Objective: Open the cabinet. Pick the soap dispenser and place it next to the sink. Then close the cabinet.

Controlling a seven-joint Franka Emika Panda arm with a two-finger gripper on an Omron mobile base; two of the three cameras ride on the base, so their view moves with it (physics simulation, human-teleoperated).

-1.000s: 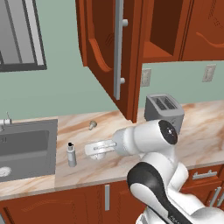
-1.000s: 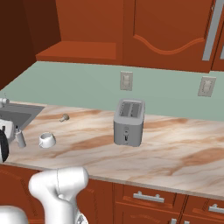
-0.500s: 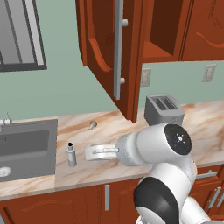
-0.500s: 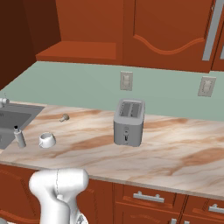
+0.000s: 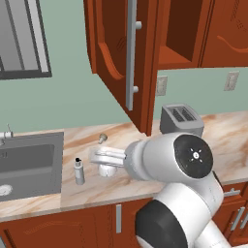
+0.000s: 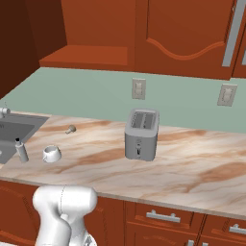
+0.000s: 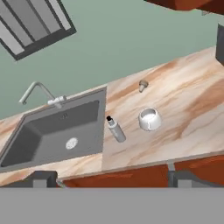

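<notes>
Soap dispenser (image 5: 79,172): a small slim grey-silver bottle with a narrow neck and black pump top, standing upright on the desk (image 5: 223,126), just beside the right rim of the sink, apart from the claw.
Sink (image 5: 29,164): a grey rectangular recessed basin with a round drain; a thin chrome faucet (image 7: 39,92) rises at its back edge.
Cabinet (image 5: 116,53): reddish-brown wall cabinet, its arched raised-panel door swung open toward the camera, a long vertical silver bar handle (image 5: 130,53) on the door.
Claw (image 5: 92,156): white hand held level above the desk, to the right of the dispenser; fingers spread wide, released, gripping nothing.
White cup (image 6: 51,153): squat, ring-shaped, on the desk near the dispenser, on the side away from the sink.
Toaster (image 6: 141,134): grey, boxy, further along the desk, well apart from the dispenser.
Small knob-like object (image 7: 142,85): lies on the desk near the wall; too small to identify.
</notes>
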